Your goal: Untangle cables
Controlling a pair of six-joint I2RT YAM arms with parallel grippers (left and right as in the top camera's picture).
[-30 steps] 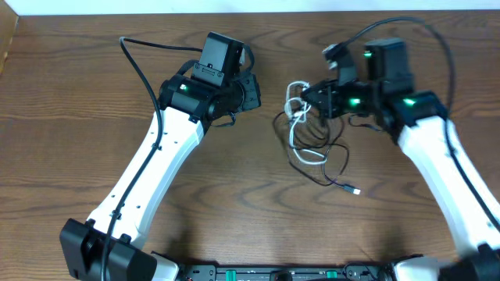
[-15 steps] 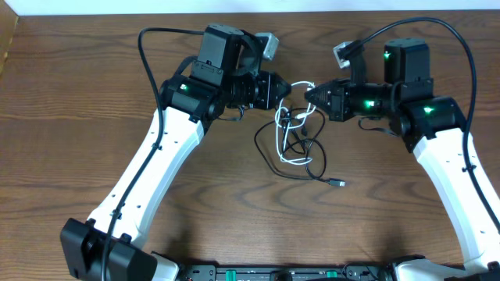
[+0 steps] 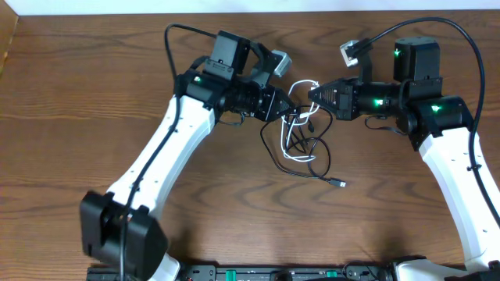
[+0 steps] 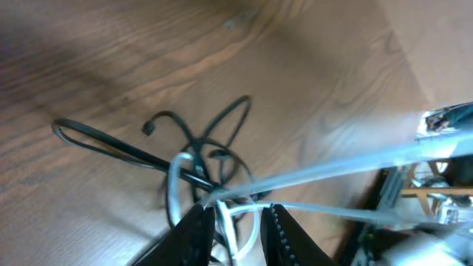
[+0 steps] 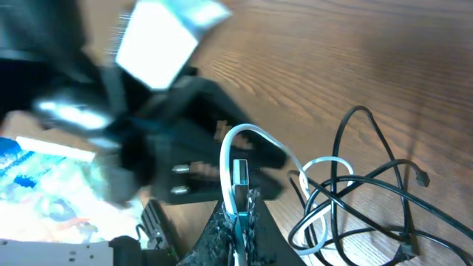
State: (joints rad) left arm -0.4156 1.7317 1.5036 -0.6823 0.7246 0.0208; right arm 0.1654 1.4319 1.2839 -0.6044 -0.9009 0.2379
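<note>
The black cable [image 3: 319, 160] and the white cable [image 3: 291, 148] hang tangled together above the wooden table [image 3: 70, 117], between my two grippers. My right gripper [image 3: 314, 93] is shut on the white cable's plug end [image 5: 240, 176], and a white loop [image 5: 255, 134] rises from it. My left gripper [image 3: 283, 105] is at the top of the tangle with its jaws a little apart. In the left wrist view a white cable [image 4: 238, 222] strand lies between its fingers [image 4: 198, 235]. Black cable [image 4: 111, 144] loops hang above the wood beyond. The black cable's small plug [image 3: 341, 184] hangs loose to the lower right.
Thick black arm cables [image 3: 170, 48] [image 3: 471, 43] arch over the left arm and the right arm. The table's far edge [image 3: 250, 11] runs along the top. The arms' base rail [image 3: 289, 273] lines the near edge.
My left arm swung right to the tangle and its jaws parted from shut. The right gripper kept hold of the white plug, and the tangle shifted slightly left.
</note>
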